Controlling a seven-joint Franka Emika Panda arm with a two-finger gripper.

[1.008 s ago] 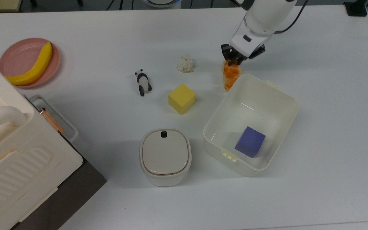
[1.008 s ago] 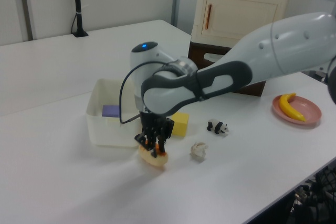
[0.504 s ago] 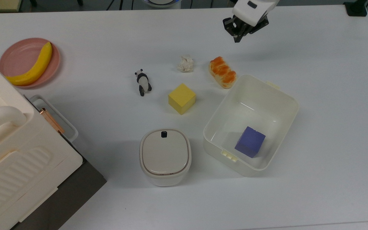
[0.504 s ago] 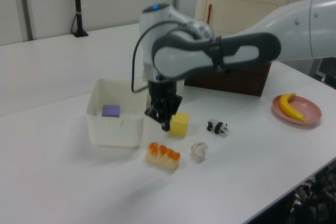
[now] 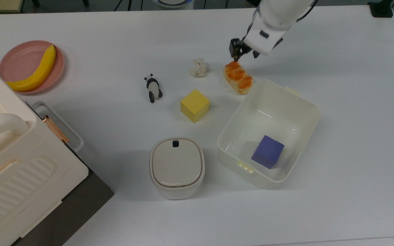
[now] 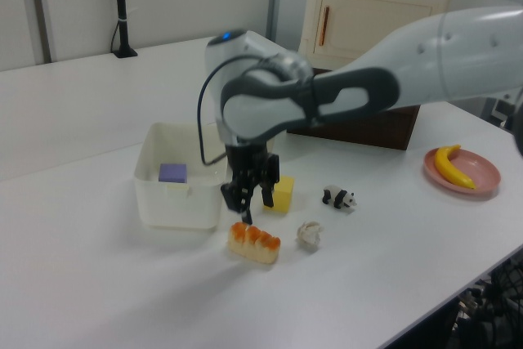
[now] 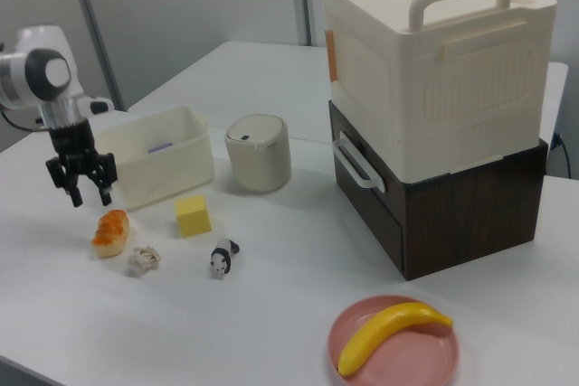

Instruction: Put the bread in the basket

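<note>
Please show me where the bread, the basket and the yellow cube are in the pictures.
bread (image 5: 238, 77): top view, middle of the ridged orange crust.
basket (image 5: 304, 98): top view, bare far rim, the top view's right.
yellow cube (image 5: 194, 101): top view, its top face.

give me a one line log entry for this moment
phase: reaching for bread | gripper: open, above one end of bread | bread: on table beside basket | basket: holds purple cube
</note>
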